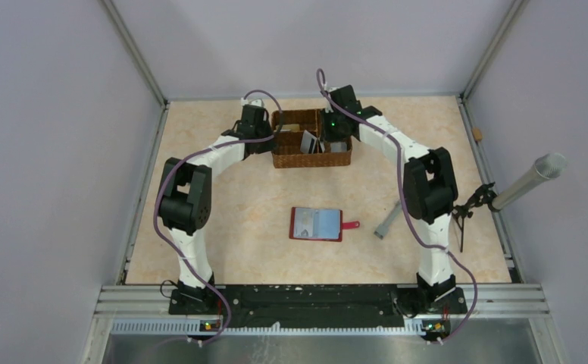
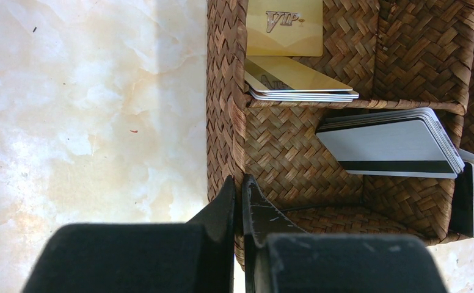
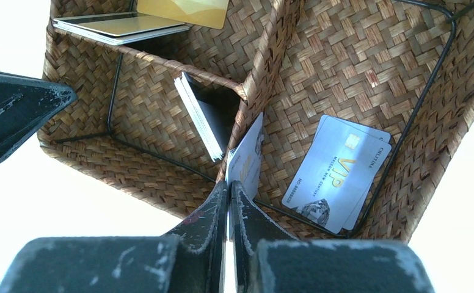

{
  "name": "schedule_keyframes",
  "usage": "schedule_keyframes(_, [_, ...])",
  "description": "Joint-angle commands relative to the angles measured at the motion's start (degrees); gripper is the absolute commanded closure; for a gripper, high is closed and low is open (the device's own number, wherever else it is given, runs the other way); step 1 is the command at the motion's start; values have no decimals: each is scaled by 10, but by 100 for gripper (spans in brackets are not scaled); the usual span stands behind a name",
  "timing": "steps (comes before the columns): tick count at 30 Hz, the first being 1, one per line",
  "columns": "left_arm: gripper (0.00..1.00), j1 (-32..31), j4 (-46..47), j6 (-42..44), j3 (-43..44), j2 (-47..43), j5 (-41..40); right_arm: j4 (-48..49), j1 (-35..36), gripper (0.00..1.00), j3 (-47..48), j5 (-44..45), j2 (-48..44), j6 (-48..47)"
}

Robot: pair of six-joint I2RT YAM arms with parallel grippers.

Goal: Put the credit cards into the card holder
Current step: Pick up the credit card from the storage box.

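Note:
The dark red card holder (image 1: 317, 224) lies open on the table, with its clear pockets up and its snap tab at the right. The credit cards lie in the brown divided wicker basket (image 1: 336, 158) at the back. In the left wrist view I see gold cards (image 2: 295, 79) and a grey stack with a dark stripe (image 2: 393, 143). A silver VIP card (image 3: 338, 174) lies on the basket floor. My right gripper (image 3: 229, 186) is shut on a white card (image 3: 248, 155) that stands on edge. My left gripper (image 2: 239, 181) is shut and empty at the basket's left wall (image 2: 225, 91).
A grey flat strip (image 1: 387, 221) lies on the table right of the card holder. A grey cylinder on a stand (image 1: 530, 180) leans in at the right edge. Grey walls surround the table.

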Motion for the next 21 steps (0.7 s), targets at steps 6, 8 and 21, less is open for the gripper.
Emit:
schedule_keyframes(6, [100,1,-22,-5,16,4,-16,-17,13,100,19,29,-49,9])
schedule_keyframes(8, [100,1,-22,-5,16,3,-17,-20,15,100,20,38,-55,12])
schedule_keyframes(21, [91,1,-21,-4,17,-2,-9,-37,28,100,23,43,-95,27])
